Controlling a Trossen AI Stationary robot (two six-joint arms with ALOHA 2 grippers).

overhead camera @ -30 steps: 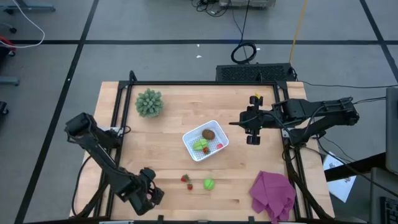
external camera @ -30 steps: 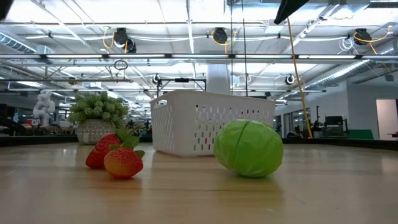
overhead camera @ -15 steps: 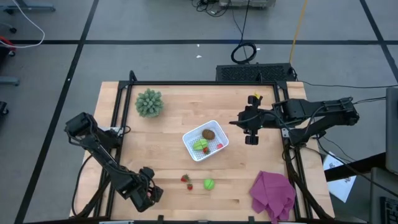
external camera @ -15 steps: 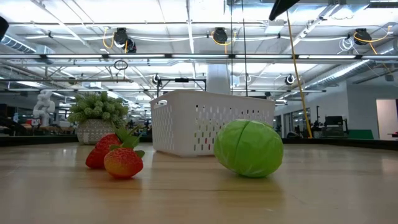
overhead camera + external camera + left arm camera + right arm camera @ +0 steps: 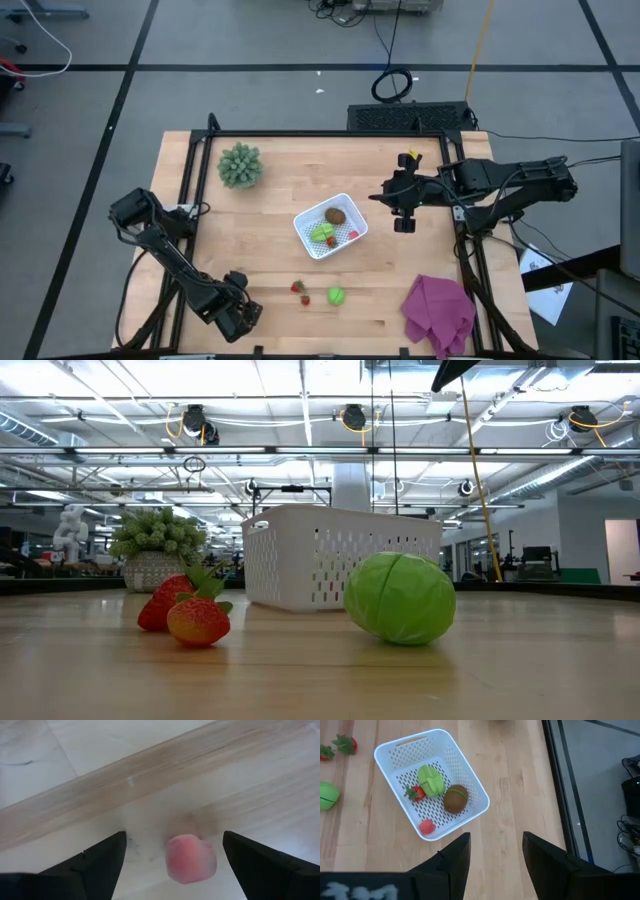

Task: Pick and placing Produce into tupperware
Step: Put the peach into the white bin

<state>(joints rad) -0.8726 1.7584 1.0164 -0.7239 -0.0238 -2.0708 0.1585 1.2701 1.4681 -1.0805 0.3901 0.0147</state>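
White tupperware mid-table, already holding brown, green and red produce. Two strawberries and a green ball loose nearer the front. At the front-left edge, left gripper spread wide over a pink piece: pickup step, likely calling for lowering and closing. Right gripper parted, empty, right of the tupperware.

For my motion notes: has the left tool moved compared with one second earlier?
Yes, slightly. The left tool, open over a pink piece, has come down a little toward the table.
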